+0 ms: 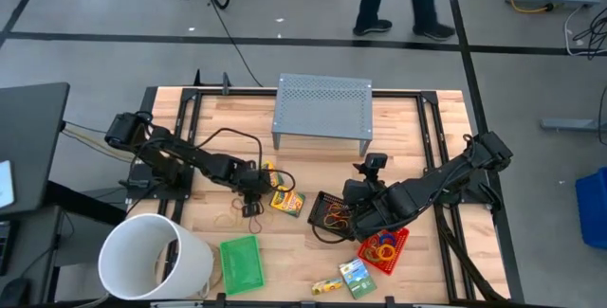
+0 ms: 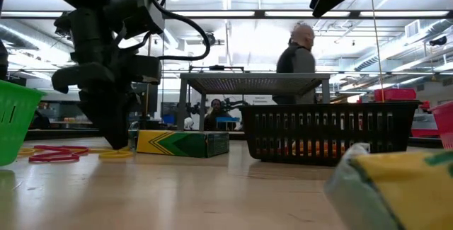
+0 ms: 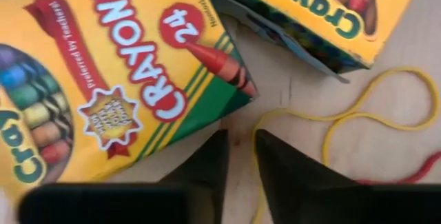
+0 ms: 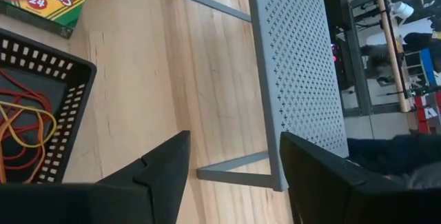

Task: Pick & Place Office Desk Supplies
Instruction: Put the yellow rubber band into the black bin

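Note:
My left gripper (image 1: 250,194) (image 3: 240,141) points down at the table beside two yellow-green crayon boxes (image 3: 117,79) (image 1: 286,202), its fingers a narrow gap apart around a strand of a yellow rubber band (image 3: 358,114). More bands (image 1: 228,220) lie near it. My right gripper (image 1: 349,215) (image 4: 234,145) hovers open and holds nothing, above the right edge of the black mesh tray (image 1: 332,215) (image 4: 41,114), which contains rubber bands. Coloured rings fill the red tray (image 1: 384,246). The green tray (image 1: 240,262) sits near the front. A teal-green box (image 1: 357,276) and a small yellow package lie at the near edge. My left gripper comes from above, pointing down, its tips at the table top (image 2: 113,145). A strand of the yellow rubber band (image 3: 255,148) runs between the fingers, along the inner side of one finger (image 3: 275,162). Whether the fingers touch it I cannot tell.
The grey perforated stand (image 1: 322,109) occupies the far middle of the table. The big white bucket (image 1: 152,256) lies at the near left corner. Bare wood shows between the stand and the trays. A person (image 1: 398,0) walks on the floor beyond the table.

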### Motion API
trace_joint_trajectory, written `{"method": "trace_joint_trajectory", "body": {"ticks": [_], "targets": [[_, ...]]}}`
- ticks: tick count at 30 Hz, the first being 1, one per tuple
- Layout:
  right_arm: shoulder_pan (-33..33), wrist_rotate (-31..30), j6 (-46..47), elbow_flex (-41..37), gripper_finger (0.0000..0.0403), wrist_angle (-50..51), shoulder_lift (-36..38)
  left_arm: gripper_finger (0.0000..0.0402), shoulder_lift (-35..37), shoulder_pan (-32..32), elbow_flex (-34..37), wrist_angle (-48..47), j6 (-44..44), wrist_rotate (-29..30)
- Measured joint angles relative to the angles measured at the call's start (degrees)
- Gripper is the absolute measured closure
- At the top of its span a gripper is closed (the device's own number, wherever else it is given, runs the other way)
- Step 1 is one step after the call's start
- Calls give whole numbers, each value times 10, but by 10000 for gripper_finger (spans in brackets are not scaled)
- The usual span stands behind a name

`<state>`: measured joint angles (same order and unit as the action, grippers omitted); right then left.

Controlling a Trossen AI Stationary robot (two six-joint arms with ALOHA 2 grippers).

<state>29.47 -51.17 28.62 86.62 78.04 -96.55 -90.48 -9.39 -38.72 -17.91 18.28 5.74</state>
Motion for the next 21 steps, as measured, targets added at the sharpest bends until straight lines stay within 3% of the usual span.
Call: {"method": "trace_joint_trajectory", "body": {"ticks": [5,11,21], "targets": [[0,0,0,0,172,-1,0,394,-2,0,0,6,-9,7],[0,-1,5,0,172,-2,0,398,-3,-7,-19,-21,-6,26],[0,0,7,0,172,-8,0,400,-4,-50,-139,-116,-43,108]]}}
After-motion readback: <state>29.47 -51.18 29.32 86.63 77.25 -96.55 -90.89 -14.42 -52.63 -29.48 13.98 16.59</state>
